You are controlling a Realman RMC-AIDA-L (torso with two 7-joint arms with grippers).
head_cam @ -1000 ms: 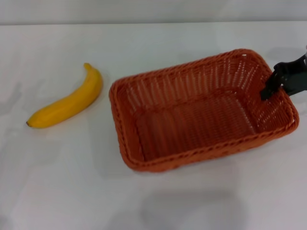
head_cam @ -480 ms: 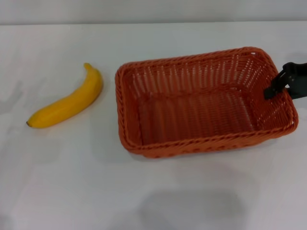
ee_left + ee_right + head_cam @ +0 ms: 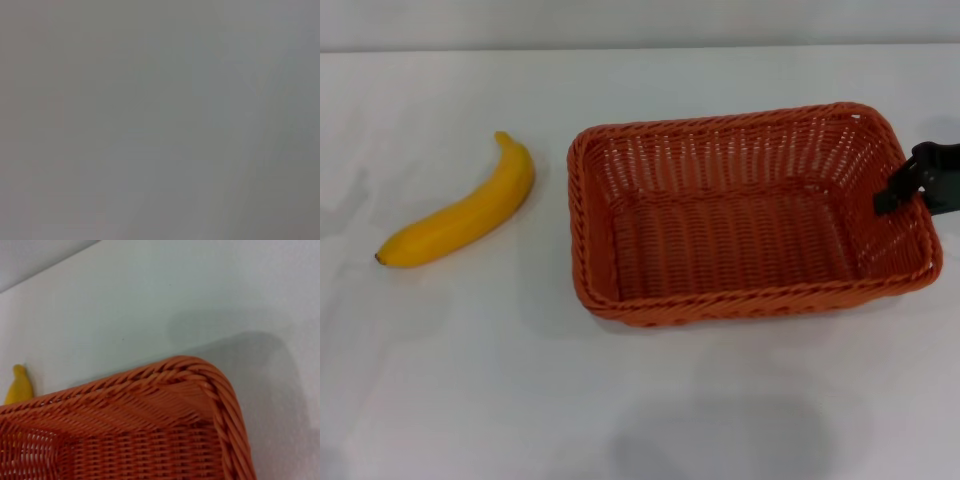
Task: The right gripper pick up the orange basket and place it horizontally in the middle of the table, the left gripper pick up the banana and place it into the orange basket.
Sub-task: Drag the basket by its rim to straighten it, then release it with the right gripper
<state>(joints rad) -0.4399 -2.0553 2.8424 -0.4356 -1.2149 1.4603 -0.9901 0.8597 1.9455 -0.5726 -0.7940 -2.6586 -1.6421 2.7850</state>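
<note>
- The banana [image 3: 460, 214] lies on the table [image 3: 450, 390] at the robot's left, a little apart from the basket's near end. It has not shifted over the last second, and only the basket is near it.
- The left gripper is in no view, and its wrist camera shows only a blank grey field, so that arm is judged parked and the banana step not begun.
- The orange basket [image 3: 745, 213] has swung over the last second from a skewed pose to one with its long sides nearly level across the table, sitting middle to right. The first step therefore looks close to done, with perhaps only release left.
- The right gripper [image 3: 900, 188] is at the basket's right short wall, one dark finger inside the rim. It appears to pinch that wall, though the outer finger is hard to make out.
- The right wrist view adds the braided rim corner [image 3: 210, 377] up close and the banana's tip beyond the basket. It shows no fingers, which only the head view gives.
</note>
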